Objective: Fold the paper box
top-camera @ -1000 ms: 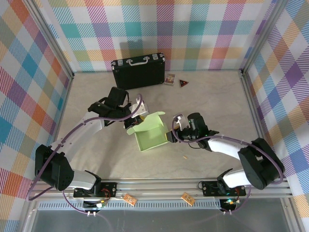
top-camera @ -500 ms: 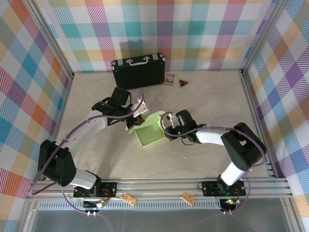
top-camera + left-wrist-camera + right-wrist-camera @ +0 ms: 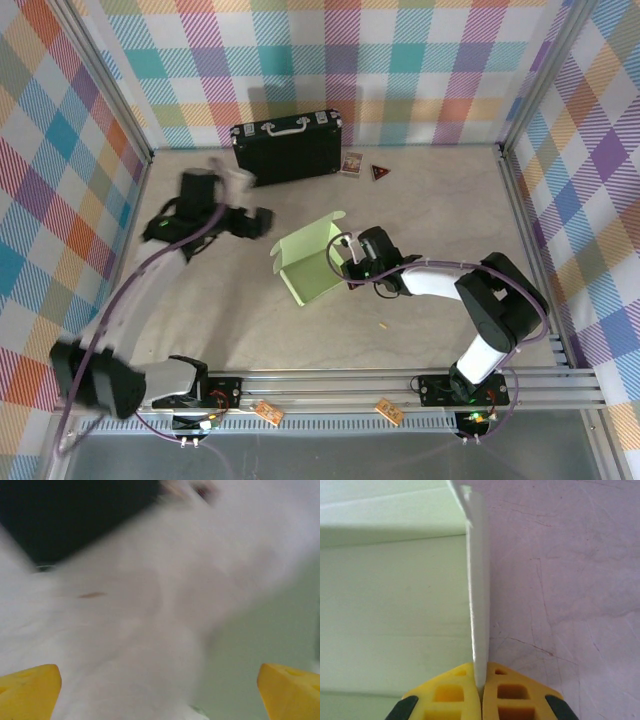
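The paper box [image 3: 312, 262] is a pale green, half-formed tray lying at the table's middle, with one flap up at the back. My right gripper [image 3: 349, 269] is at its right side. In the right wrist view its yellow fingertips [image 3: 481, 686] are shut on the thin upright wall [image 3: 479, 605] of the box, and the box's inside [image 3: 395, 605] lies to the left. My left gripper [image 3: 257, 222] hangs blurred to the left of the box, apart from it. Its yellow fingertips [image 3: 160, 695] stand wide open with nothing between them, and pale green card [image 3: 265, 635] shows at the right.
A black hard case [image 3: 288, 146] with a metal handle stands against the back wall. A small card [image 3: 351, 163] and a dark triangle [image 3: 380, 172] lie just right of it. Plaid walls close in three sides, and a metal rail [image 3: 330, 385] runs along the front.
My left gripper has opened, let go of the box's left side and swung back left. My right gripper has moved in and shut on the box's right wall.
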Motion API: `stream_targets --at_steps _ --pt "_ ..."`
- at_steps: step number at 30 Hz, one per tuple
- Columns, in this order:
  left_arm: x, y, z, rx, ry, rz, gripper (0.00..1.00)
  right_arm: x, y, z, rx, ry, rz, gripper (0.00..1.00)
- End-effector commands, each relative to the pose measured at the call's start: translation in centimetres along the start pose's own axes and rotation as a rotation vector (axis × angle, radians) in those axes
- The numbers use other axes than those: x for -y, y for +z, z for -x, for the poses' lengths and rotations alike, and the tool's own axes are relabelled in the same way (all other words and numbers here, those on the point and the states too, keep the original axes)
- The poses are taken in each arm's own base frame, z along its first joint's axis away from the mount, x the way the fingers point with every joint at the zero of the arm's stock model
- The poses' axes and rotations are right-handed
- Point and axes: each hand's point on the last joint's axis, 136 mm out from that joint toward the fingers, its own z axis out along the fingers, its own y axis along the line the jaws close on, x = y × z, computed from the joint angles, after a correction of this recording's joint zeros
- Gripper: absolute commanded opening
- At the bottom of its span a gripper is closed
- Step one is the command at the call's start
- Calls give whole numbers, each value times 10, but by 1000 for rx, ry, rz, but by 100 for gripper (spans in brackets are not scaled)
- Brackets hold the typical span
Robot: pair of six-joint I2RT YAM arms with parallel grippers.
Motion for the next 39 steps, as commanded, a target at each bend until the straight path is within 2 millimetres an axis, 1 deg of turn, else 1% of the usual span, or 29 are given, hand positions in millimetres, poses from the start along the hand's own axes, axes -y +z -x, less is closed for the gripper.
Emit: stream_targets --at_steps 1,2,4,5,6,7,8,9,10,11,12,13,14,16,17,20,22,25,26,29,34,36,39 --pt "-56 -32 -20 103 -407 195 100 -1 -10 -3 -8 11 27 0" --pt "-57 -27 -34 80 -416 189 100 -2 -12 -4 -12 10 37 0" --pt "-65 -17 -57 45 -473 234 100 -2 -15 -2 -15 24 54 0" --pt "-62 -12 -62 45 -472 209 100 -2 -17 -1 -13 36 72 0" --pt "-53 -6 -65 51 -450 148 99 -3 -19 0 -11 37 83 0" --pt "-42 2 -67 56 -408 75 88 -2 -21 0 -12 37 89 0" --pt "-37 10 -66 73 -367 39 70 -4 -23 0 -14 35 108 0" --pt "-34 17 -68 81 -340 32 64 -5 -25 1 -14 31 118 0" --pt "-23 26 -73 72 -305 -15 64 -5 -28 1 -14 25 128 0" --pt "-7 36 -77 45 -276 -88 64 -6 -30 2 -13 14 141 0" --pt "6 43 -77 33 -239 -134 65 -8 -33 3 -13 10 152 0" --pt "27 51 -81 16 -148 -167 67 -9 -35 5 -12 3 167 0" --pt "51 55 -87 14 -31 -208 70 -11 -37 6 -16 -8 179 0" --pt "85 58 -96 45 91 -286 74 -11 -41 10 -16 -7 194 0" --pt "96 57 -98 75 110 -327 74 -12 -42 10 -20 -11 208 0" --pt "112 51 -99 148 142 -411 75 -12 -41 8 -41 -23 211 0" --pt "121 40 -102 171 191 -460 75 -10 -41 8 -51 -23 211 0" --pt "141 21 -109 236 291 -529 77 -8 -40 10 -57 -16 220 0" --pt "151 15 -113 244 318 -578 78 -9 -40 11 -55 -20 223 0" --pt "169 6 -125 239 400 -638 79 -11 -41 13 -58 -24 239 0" --pt "171 -3 -134 212 455 -632 74 -9 -43 11 -73 -27 235 0" --pt "171 -8 -131 222 459 -616 74 -5 -44 12 -66 -25 222 0" --pt "177 -16 -129 233 486 -640 74 1 -45 14 -50 -35 203 0"
